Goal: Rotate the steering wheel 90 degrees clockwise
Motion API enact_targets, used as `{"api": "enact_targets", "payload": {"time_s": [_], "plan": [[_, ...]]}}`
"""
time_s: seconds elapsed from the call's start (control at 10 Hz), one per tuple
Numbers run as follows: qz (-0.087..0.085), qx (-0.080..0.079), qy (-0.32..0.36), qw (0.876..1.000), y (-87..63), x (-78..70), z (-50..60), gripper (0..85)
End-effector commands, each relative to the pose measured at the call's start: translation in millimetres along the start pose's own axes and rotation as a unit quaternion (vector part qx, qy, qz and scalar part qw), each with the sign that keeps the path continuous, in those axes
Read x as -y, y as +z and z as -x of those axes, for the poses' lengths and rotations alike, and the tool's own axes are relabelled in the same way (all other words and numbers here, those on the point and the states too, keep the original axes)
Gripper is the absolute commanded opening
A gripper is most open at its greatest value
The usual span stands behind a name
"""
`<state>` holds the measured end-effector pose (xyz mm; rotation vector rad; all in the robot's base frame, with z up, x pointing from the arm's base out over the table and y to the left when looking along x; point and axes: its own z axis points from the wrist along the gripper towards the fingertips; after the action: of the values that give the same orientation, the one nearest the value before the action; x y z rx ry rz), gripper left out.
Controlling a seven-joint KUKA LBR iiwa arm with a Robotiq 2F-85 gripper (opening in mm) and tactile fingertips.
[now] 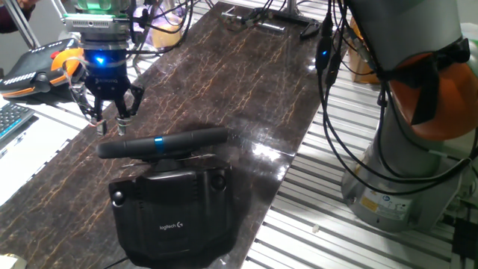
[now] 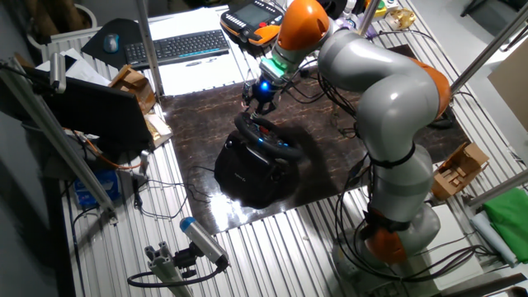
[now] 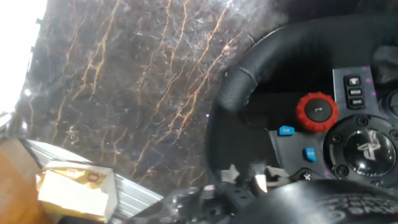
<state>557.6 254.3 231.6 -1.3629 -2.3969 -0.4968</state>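
Here the gripper (image 1: 109,122) hangs with its 2 fingers spread apart, empty, just above and slightly outside the near end of the steering wheel (image 1: 164,143) rim, not touching it. The wheel sits below on its black Logitech base (image 1: 173,217). Beyond the fingers lies bare marble tabletop (image 1: 246,67); an orange-and-black controller (image 1: 45,67) sits behind the gripper.

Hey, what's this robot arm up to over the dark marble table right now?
The arm's hand hangs open just above one end of the black round steering wheel rim, which sits on its bulky black Logitech base. The fingers are not touching the rim. The blue stripe mark sits near the middle of the rim's visible edge, so turning has apparently not started.
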Motion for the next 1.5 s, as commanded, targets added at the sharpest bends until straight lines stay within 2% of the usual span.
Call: {"api": "enact_targets", "payload": {"time_s": [0.0,0.1,0.3,0.7,1.0,1.4], "plan": [[0.001,0.001,0.004,1.000,-0.2,-0.1,0.2,52.3],[0.004,-0.001,0.007,1.000,-0.6,-0.2,0.2,59.3],[0.011,-0.013,0.011,1.000,-0.6,-1.2,-2.5,61.3],[0.010,-0.041,0.002,0.999,6.2,-8.0,-9.7,57.3],[0.010,-0.062,-0.024,0.998,11.8,-12.8,-20.4,57.0],[-0.010,-0.074,-0.103,0.992,14.3,-15.1,-23.6,56.0]]}}
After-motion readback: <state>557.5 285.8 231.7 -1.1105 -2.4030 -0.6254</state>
